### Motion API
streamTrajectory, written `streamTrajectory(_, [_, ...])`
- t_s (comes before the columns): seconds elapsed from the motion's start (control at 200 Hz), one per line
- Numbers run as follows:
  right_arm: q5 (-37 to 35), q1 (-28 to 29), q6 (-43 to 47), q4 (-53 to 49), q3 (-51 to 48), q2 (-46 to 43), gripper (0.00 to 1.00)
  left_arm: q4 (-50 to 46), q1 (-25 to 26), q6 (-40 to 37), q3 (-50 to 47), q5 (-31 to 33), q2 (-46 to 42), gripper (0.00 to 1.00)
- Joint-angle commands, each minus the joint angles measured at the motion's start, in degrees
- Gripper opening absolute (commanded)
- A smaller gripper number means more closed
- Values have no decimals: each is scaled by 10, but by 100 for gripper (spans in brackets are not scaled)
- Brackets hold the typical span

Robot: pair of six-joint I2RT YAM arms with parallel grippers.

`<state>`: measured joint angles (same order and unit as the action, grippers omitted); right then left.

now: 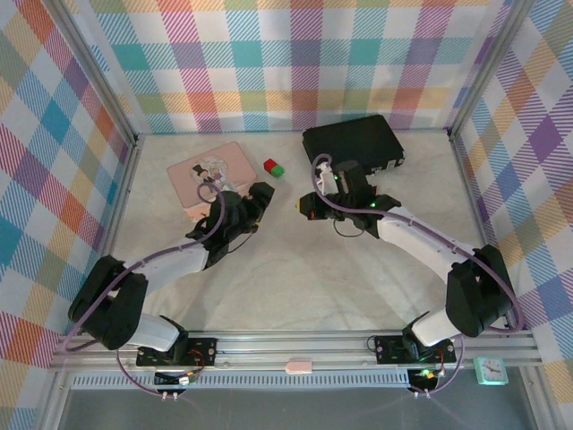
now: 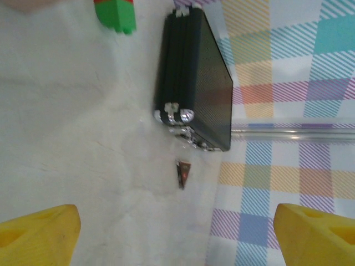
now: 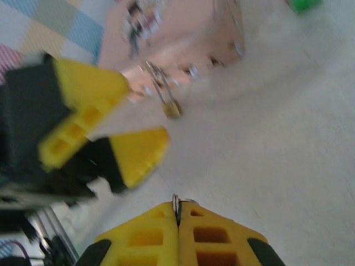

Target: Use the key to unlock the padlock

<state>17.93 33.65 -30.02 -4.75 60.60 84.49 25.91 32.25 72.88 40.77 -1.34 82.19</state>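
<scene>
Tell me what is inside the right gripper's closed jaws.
A thin silvery sliver of the key pokes out at the tip of the shut right gripper. The rest of it is covered by the gripper itself.

Items on the desk (image 1: 295,269): one pink tin (image 1: 192,175), one black case (image 1: 351,141), one red cube (image 1: 269,165), one green cube (image 1: 278,171), one padlock (image 3: 171,108), one key (image 3: 176,202). Two hands: left hand (image 1: 261,197), right hand (image 3: 178,221).

The padlock (image 3: 171,108), a small brass body with a thin silver shackle pointing to 11 o'clock, sits tilted just beside the pink tin (image 3: 183,33). The key (image 3: 176,201), a thin silvery sliver at 6 o'clock, is pinched edge-on by the right gripper (image 3: 178,215).
</scene>
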Motion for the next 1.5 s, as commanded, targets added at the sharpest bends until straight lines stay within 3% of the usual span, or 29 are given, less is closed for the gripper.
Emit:
streamTrajectory(0.0, [28, -7, -96, 195, -34, -5, 0, 83, 20, 64, 36, -8, 16, 90])
streamTrajectory(0.145, [46, -11, -165, 340, -69, 22, 0, 115, 35, 116, 35, 23, 32, 91])
streamTrajectory(0.365, [63, -12, -195, 441, -103, 47, 0, 134, 42, 164, 43, 30, 45, 89])
streamTrajectory(0.845, [103, -13, -225, 478, -104, 90, 0, 201, 47, 194, 50, 27, 68, 76])
streamTrajectory(1.17, [124, -20, -218, 471, -106, 92, 0, 199, 46, 195, 40, 33, 64, 74])
streamTrajectory(1.35, [127, -25, -214, 467, -115, 76, 0, 194, 45, 195, 37, 35, 66, 65])
streamTrajectory(1.495, [131, -31, -203, 449, -116, 62, 0, 191, 45, 192, 35, 41, 66, 50])
